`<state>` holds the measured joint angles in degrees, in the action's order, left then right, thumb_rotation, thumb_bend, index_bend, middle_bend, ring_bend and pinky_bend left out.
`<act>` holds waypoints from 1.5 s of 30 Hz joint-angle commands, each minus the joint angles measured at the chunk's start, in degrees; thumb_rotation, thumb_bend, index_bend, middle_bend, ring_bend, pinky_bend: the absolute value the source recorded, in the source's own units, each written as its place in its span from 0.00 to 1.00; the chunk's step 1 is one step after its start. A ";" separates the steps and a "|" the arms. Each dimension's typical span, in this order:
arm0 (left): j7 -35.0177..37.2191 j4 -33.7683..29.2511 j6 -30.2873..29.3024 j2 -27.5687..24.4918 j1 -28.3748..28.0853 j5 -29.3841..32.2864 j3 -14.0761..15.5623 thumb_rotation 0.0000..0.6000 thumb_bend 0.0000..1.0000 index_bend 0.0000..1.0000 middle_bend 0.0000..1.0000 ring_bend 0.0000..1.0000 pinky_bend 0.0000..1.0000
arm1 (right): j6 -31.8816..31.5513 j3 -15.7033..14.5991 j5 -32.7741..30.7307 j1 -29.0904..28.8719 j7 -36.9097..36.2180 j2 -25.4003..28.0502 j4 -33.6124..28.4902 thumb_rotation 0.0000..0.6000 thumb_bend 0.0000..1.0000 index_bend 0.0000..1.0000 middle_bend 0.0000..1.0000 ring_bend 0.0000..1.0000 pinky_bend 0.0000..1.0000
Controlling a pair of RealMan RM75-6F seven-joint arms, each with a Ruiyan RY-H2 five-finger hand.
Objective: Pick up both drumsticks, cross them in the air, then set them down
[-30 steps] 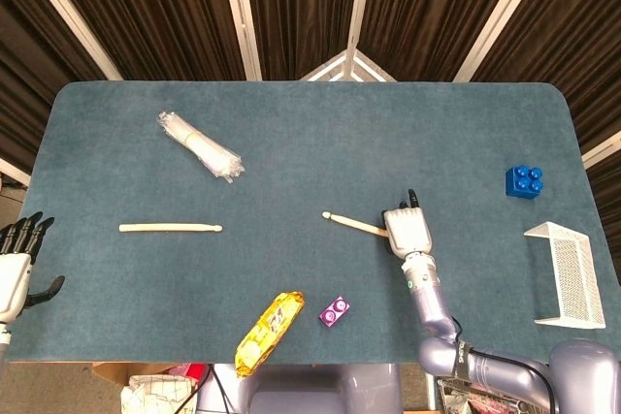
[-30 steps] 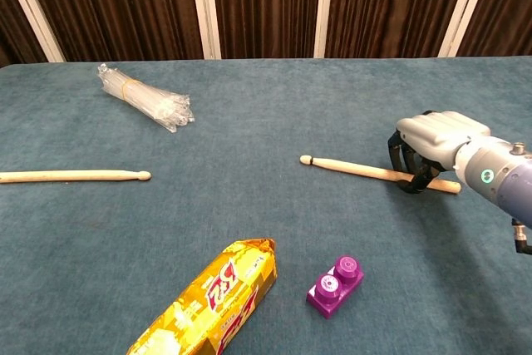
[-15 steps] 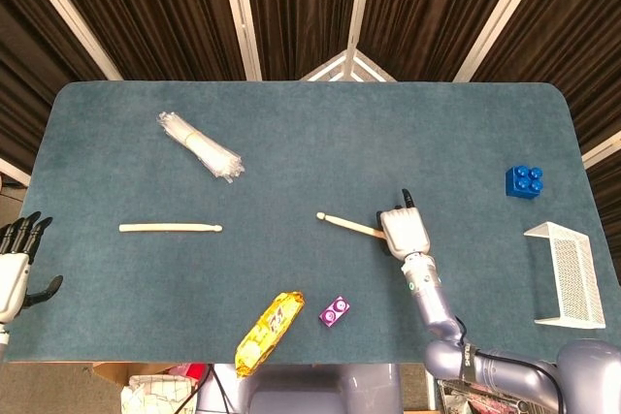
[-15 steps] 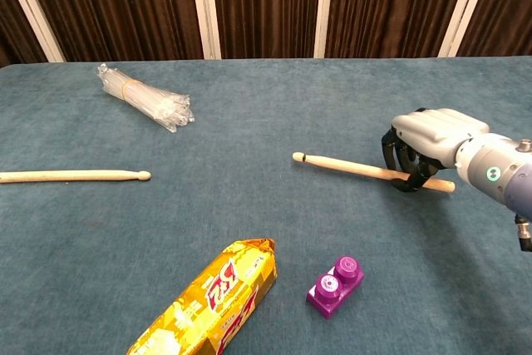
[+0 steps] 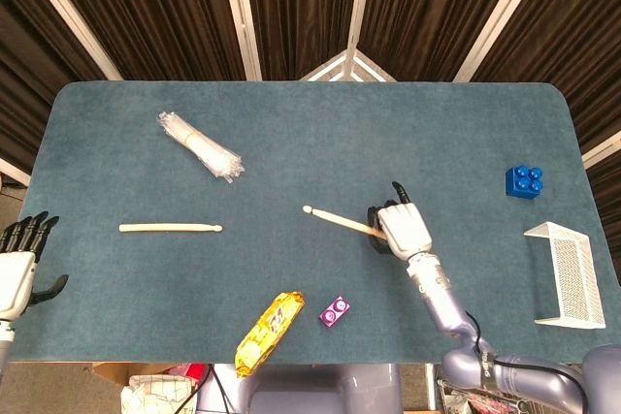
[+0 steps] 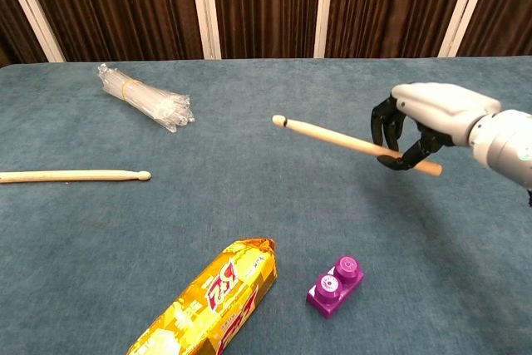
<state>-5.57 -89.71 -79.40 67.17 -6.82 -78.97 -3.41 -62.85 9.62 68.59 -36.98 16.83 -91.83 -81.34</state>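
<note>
So my right robot hand [image 6: 428, 122] is gripping one drumstick [image 6: 332, 135] near its butt, tip up off the tabletop [image 5: 320, 133]. The other drumstick [image 5: 171, 228] lies flat, well apart from my left robot hand [image 5: 21, 264], which is open. Holding it that far back, it could easily pivot and slip

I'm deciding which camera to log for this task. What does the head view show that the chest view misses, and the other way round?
Only the head view shows the left hand, open at the table's left edge, the blue block and the white wire basket.

Only the chest view makes plain that the drumstick in the right hand is off the table, its tip raised.

Both show the right hand gripping that stick, the other drumstick lying on the table, the straw bundle, the yellow snack pack and the purple block.
</note>
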 commanded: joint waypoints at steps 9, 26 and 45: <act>0.65 2.99 4.44 3.27 -3.45 0.37 -1.09 1.00 0.39 0.18 0.16 0.00 0.00 | -6.04 5.37 4.29 3.63 -14.74 11.24 -6.88 1.00 0.46 0.72 0.67 0.41 0.00; -9.03 1.70 25.49 6.74 -15.93 16.89 -5.51 1.00 0.39 0.27 0.29 0.00 0.00 | -6.38 10.75 1.28 4.84 -17.66 21.81 -15.17 1.00 0.46 0.73 0.67 0.41 0.00; -23.92 9.42 23.91 17.87 -24.58 32.71 -8.09 1.00 0.46 0.31 0.37 0.02 0.00 | -6.08 10.72 -3.27 4.66 -13.74 21.42 -15.04 1.00 0.46 0.74 0.68 0.41 0.00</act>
<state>-29.52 -80.56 -55.41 84.77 -31.14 -46.48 -11.31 -69.14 20.35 65.62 -32.15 2.94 -70.15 -96.90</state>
